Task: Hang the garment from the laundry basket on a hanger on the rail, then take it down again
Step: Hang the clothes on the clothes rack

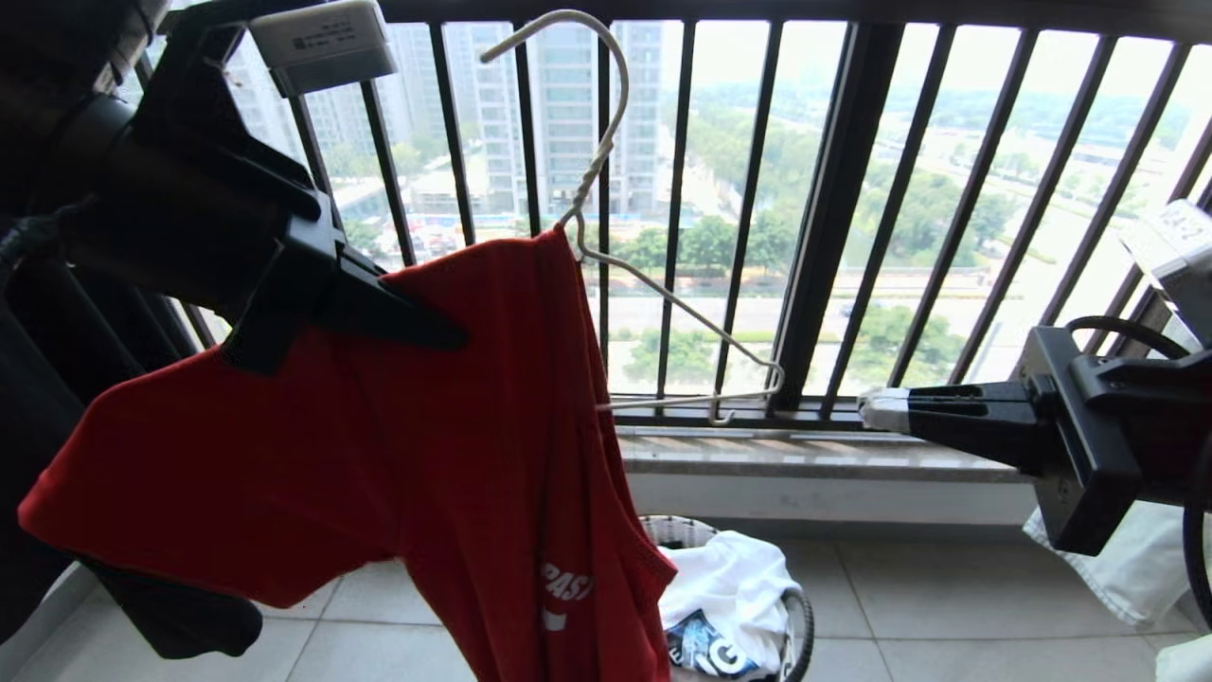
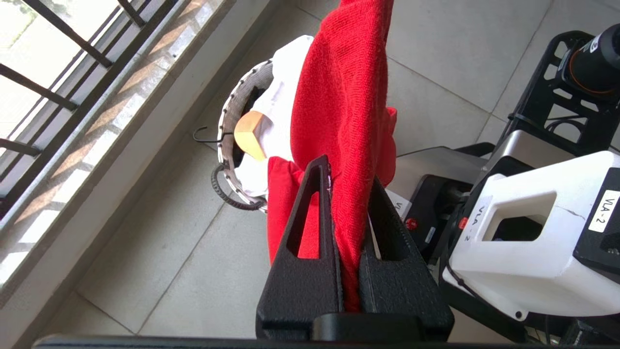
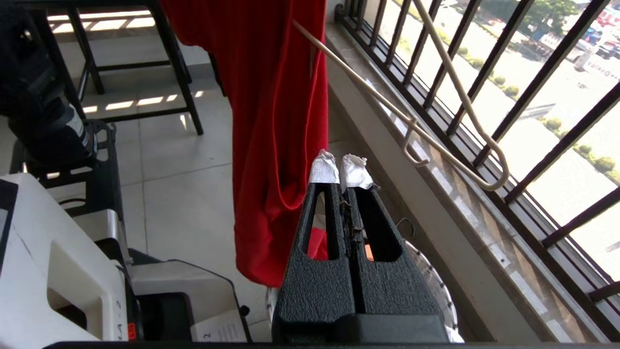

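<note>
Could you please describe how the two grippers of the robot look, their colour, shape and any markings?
Both are black textured plastic with long wedge-shaped fingers, each with a triangular cut-out. The right gripper has white tape wrapped around its fingertips; the left gripper has bare fingertips. In the head view a white box with a small printed label sits on the left wrist, and a black cable loops behind the right one.
</note>
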Tool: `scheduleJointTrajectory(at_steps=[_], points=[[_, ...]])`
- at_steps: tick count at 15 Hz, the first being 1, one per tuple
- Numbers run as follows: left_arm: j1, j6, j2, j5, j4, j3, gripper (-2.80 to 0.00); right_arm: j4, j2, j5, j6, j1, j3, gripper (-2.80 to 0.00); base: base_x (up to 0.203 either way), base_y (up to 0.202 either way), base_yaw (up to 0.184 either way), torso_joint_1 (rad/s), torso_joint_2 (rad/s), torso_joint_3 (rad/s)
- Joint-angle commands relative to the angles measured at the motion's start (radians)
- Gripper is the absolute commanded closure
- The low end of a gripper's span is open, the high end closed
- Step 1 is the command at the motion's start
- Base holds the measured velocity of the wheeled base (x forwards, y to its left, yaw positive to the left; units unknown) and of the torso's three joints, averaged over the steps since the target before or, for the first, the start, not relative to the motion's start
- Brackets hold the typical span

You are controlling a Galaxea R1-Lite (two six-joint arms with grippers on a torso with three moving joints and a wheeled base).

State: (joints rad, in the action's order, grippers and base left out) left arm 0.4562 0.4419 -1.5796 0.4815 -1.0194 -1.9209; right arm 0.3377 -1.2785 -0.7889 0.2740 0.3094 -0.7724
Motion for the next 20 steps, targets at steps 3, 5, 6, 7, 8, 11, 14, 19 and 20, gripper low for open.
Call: scheduleJointTrajectory(at_steps=[3, 5, 6, 7, 8, 11, 14, 19, 20], points=[[-0.005, -0.005, -0.004, 0.002, 0.068, 0.006, 0.0, -0.078, -0.116, -0.004, -0.006, 0.159, 0.012, 0.0, 0.0, 0.0, 0.0, 0.0, 0.0, 0.0], [-0.006, -0.003, -0.013, -0.001, 0.116, 0.006, 0.0, -0.08, -0.207, -0.006, -0.041, 0.189, 0.006, 0.0, 0.0, 0.0, 0.0, 0.0, 0.0, 0.0], [-0.009, -0.003, -0.017, 0.0, 0.133, 0.006, 0.0, -0.075, -0.253, -0.007, -0.068, 0.196, -0.002, 0.0, 0.0, 0.0, 0.0, 0.0, 0.0, 0.0], [-0.015, -0.002, -0.025, 0.0, 0.151, 0.005, 0.0, -0.065, -0.296, -0.008, -0.097, 0.202, -0.015, 0.0, 0.0, 0.0, 0.0, 0.0, 0.0, 0.0], [-0.017, 0.0, -0.023, 0.0, 0.158, 0.007, 0.0, -0.048, -0.333, -0.008, -0.149, 0.204, -0.034, 0.0, 0.0, 0.0, 0.0, 0.0, 0.0, 0.0], [-0.021, 0.0, -0.001, -0.001, 0.157, 0.026, 0.0, 0.032, -0.354, -0.004, -0.283, 0.204, -0.059, -2.8, 0.0, 0.0, 0.0, 0.0, 0.0, 0.0], [-0.021, 0.005, 0.031, -0.003, 0.158, 0.029, 0.0, 0.032, -0.392, -0.003, -0.331, 0.204, -0.093, -2.8, 0.0, 0.0, 0.0, 0.0, 0.0, 0.0], [-0.02, 0.01, 0.053, -0.001, 0.157, 0.048, 0.0, 0.032, -0.448, 0.013, -0.476, 0.202, -0.165, -2.8, 0.0, 0.0, 0.0, 0.0, 0.0, 0.0], [-0.019, 0.013, 0.057, -0.001, 0.157, 0.052, 0.0, 0.032, -0.459, 0.026, -0.508, 0.201, -0.184, -2.8, 0.0, 0.0, 0.0, 0.0, 0.0, 0.0]])
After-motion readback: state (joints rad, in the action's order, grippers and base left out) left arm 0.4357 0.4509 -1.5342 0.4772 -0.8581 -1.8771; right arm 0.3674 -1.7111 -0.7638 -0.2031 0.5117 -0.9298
